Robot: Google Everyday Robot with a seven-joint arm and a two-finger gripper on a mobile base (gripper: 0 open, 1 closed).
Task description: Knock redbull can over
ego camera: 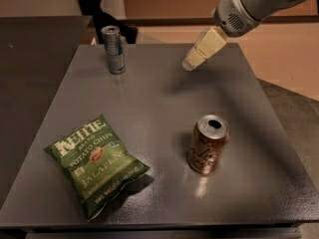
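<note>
The redbull can [114, 50], slim, blue and silver with a silver top, stands upright near the far left edge of the grey table [159, 103]. My gripper [192, 62], with cream-coloured fingers on a grey arm, hangs above the far middle-right of the table, well to the right of the redbull can and apart from it. It holds nothing that I can see.
A wider copper can [208, 144] stands upright at the right of the table's middle. A green Kettle chips bag [94, 164] lies at the front left. A person's dark legs [94, 6] show behind the table's far edge.
</note>
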